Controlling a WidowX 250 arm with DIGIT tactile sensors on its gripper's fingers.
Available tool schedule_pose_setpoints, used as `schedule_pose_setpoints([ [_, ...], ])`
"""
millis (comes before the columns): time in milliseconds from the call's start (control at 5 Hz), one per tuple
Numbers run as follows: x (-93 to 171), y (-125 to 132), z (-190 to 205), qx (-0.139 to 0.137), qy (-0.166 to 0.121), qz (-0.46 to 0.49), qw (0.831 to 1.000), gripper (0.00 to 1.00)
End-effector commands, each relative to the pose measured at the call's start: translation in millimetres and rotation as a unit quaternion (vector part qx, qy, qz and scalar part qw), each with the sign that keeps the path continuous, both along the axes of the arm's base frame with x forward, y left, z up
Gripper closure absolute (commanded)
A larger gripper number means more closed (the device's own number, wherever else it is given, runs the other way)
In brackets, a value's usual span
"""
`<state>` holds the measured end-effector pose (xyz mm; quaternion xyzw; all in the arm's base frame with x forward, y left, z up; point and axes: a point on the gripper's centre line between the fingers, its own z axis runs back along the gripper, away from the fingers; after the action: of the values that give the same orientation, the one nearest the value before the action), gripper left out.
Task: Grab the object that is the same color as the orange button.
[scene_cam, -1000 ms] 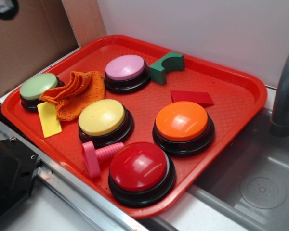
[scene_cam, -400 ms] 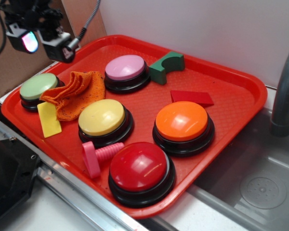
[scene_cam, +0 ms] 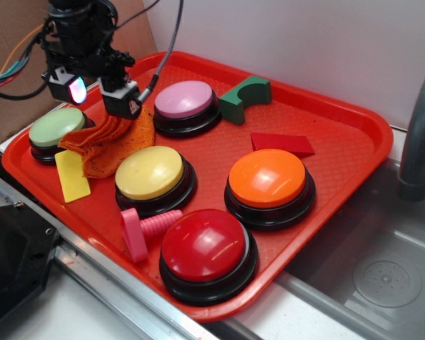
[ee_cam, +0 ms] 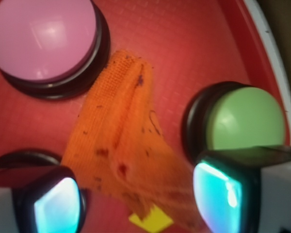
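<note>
The orange knitted cloth (scene_cam: 106, 145) lies crumpled on the red tray (scene_cam: 340, 134), between the green button (scene_cam: 55, 128), the pink button (scene_cam: 183, 99) and the yellow button (scene_cam: 149, 173). In the wrist view the cloth (ee_cam: 121, 141) fills the middle. My gripper (scene_cam: 99, 99) hangs just above the cloth's far edge, open, with nothing between its glowing pads (ee_cam: 218, 191). In the wrist view the gripper (ee_cam: 136, 199) straddles the cloth. The orange button (scene_cam: 268, 178) stands at the tray's right middle, far from the gripper.
A flat yellow wedge (scene_cam: 71, 176) lies beside the cloth; its corner shows in the wrist view (ee_cam: 151, 219). A red button (scene_cam: 205, 246), a pink screw toy (scene_cam: 143, 230), a red wedge (scene_cam: 282, 144) and a green block (scene_cam: 244, 98) share the tray. A sink (scene_cam: 382, 269) lies right.
The gripper came in from the upper left and moved down and right, from beyond the tray's corner to just over the cloth. Nothing on the tray has moved.
</note>
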<state>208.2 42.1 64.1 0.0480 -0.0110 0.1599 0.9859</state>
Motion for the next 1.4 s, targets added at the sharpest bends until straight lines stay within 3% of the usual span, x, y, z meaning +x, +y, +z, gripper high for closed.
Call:
schedule_pose_setpoints([
  [0,12.6,8.3,-23.1,0.014,-0.006,0.007,1.0,0.0],
  [200,13.3,10.1,-33.1,0.008,-0.011,0.019,1.0,0.0],
  [400,14.1,11.4,-36.9,0.018,-0.018,0.003,1.0,1.0],
  [800,12.7,8.2,-17.1,0.027,0.01,0.008,1.0,1.0],
  [1000,15.6,-9.0,17.8,0.003,0.004,-0.013,1.0,1.0],
  [1200,22.0,-21.3,52.2,-0.037,0.014,-0.028,0.999,1.0],
])
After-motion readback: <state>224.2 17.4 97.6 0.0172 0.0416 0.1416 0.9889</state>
